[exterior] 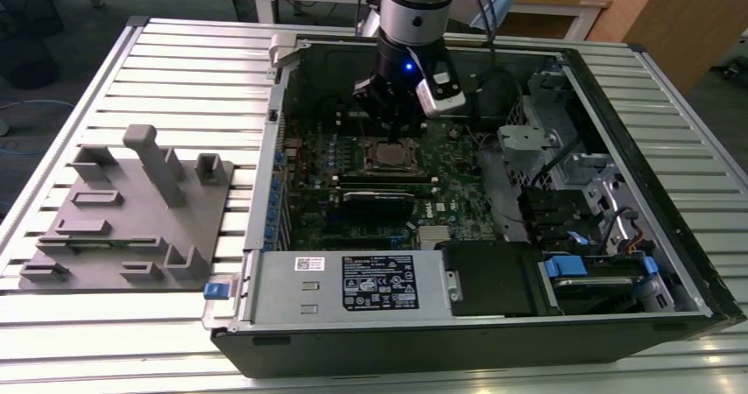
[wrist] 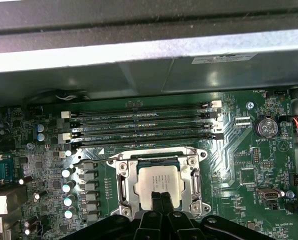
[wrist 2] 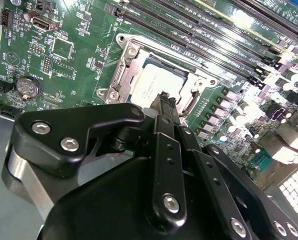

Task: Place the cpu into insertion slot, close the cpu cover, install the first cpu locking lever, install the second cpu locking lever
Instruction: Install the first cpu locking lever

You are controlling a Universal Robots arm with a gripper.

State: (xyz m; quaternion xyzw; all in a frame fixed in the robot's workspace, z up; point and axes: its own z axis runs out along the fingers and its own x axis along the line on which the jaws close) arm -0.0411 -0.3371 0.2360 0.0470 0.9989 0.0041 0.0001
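Gripper: the fingers of the gripper (wrist: 160,196) are pressed together with nothing seen between them. Their tips are over the near edge of the cpu; I cannot tell if they touch it.
Cpu: the cpu (wrist: 159,184) lies flat in the insertion slot (wrist: 159,161), silver top upward and its edges parallel to the socket's edges. In the second wrist view the black fingertips (wrist 2: 166,98) cover one edge of the cpu (wrist 2: 151,86).
Cpu cover: the cpu cover (wrist: 123,186) lies down around the chip, and the chip shows through its window.
Memory slots: four long black memory slots (wrist: 144,125) run just beside the far edge of the socket, parallel to it.
Capacitors: a row of small capacitors (wrist: 69,187) stands near one side edge of the socket.
Coin battery: the coin battery (wrist: 265,126) is well apart from the socket, on the other side.
Case: in the exterior view the gripper (exterior: 391,138) comes down in the open middle of the case (exterior: 654,193), apart from both side walls.
Grey fixture: the grey fixture (exterior: 129,210) stands on the table (exterior: 175,70), outside the case at the exterior view's left.
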